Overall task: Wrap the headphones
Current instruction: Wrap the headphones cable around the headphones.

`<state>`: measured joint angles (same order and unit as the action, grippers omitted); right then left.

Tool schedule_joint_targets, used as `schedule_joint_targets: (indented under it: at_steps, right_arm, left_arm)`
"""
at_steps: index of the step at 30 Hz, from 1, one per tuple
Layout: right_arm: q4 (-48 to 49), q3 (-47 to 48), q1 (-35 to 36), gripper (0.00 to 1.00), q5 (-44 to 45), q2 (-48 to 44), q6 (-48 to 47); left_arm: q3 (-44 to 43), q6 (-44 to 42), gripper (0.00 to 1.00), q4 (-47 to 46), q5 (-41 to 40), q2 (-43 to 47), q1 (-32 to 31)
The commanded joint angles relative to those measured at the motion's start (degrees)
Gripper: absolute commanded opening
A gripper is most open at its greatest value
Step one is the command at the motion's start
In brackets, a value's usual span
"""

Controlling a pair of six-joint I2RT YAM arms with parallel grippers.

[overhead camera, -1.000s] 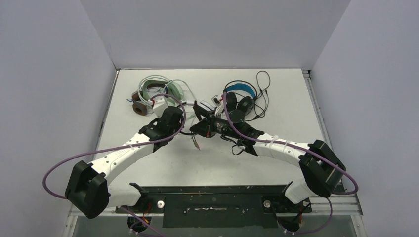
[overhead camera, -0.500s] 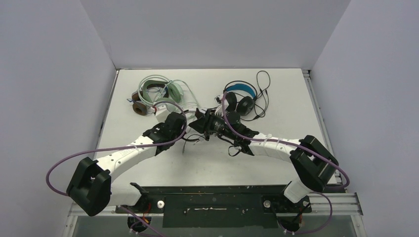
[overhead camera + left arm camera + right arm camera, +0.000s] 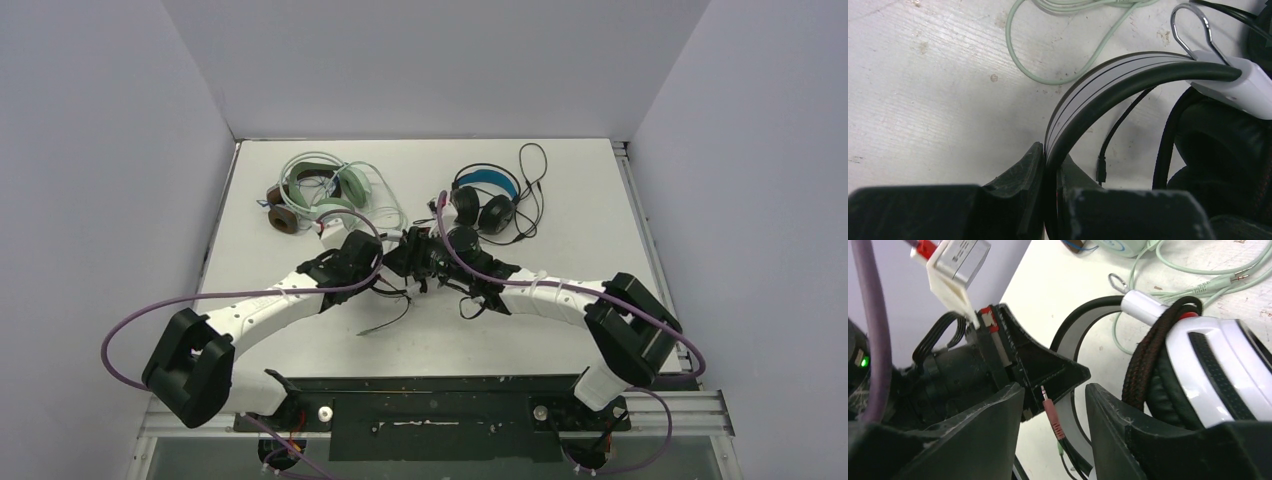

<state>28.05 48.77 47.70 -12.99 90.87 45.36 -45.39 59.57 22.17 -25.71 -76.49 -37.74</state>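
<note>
The white headset with black stripes sits at table centre, mostly hidden under both grippers in the top view. My left gripper is shut on its striped headband. Its white earcup and braided cord fill the right wrist view. My right gripper is open, and the cord's pink jack plug hangs between its fingers without being clamped. The cord trails toward the near edge. The mint green headset, the brown one and the black one with a blue headband lie at the back.
The mint headset's loose cord loops on the table just beyond my left gripper. The black headset's cord spreads at the back right. Side walls close in the table, and a black rail runs along the near edge.
Both grippers have moved lower at table centre. The white headset has shifted left and nearer with them, and its cord end has slid toward the near left.
</note>
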Motion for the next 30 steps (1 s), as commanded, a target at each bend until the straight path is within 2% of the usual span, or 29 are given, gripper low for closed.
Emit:
schedule_joint_targets:
  at_steps: [1,3,6,10,18,25,30]
  right_arm:
    - [-3.13,1.83,-0.46,0.53,-2.55,-5.41,-10.13]
    - [-4.96,1.01,-0.4,0.58,-3.68,-8.37,-13.31]
    - [-8.68,-1.7,-0.49,0.61,-3.77,-13.49,-16.5]
    - [-13.8,-4.39,-0.27,0.61,-2.57,-17.87,-18.24]
    - [-13.58,-15.21,4.47,0.61,4.86,-24.75,-16.95]
    - [-10.24,-19.94,9.13,0.62,16.03,-21.86,-14.0]
    - [-4.04,-20.35,12.96,0.64,16.13,-17.73,-23.01]
  left_arm:
    - [-3.45,2.31,0.0,-5.12,2.17,1.26,0.25]
    - [-3.03,1.94,0.0,-5.84,2.16,1.13,0.45]
    - [-2.25,1.54,0.0,-6.85,2.4,0.53,1.22]
    - [-1.03,0.78,0.0,-8.8,3.52,0.03,2.34]
    - [2.48,-0.6,0.0,-13.52,4.16,-1.59,4.06]
    - [4.76,-0.91,0.0,-16.39,4.72,-4.28,5.21]
    - [5.14,-0.77,0.0,-16.38,4.42,-5.65,5.22]
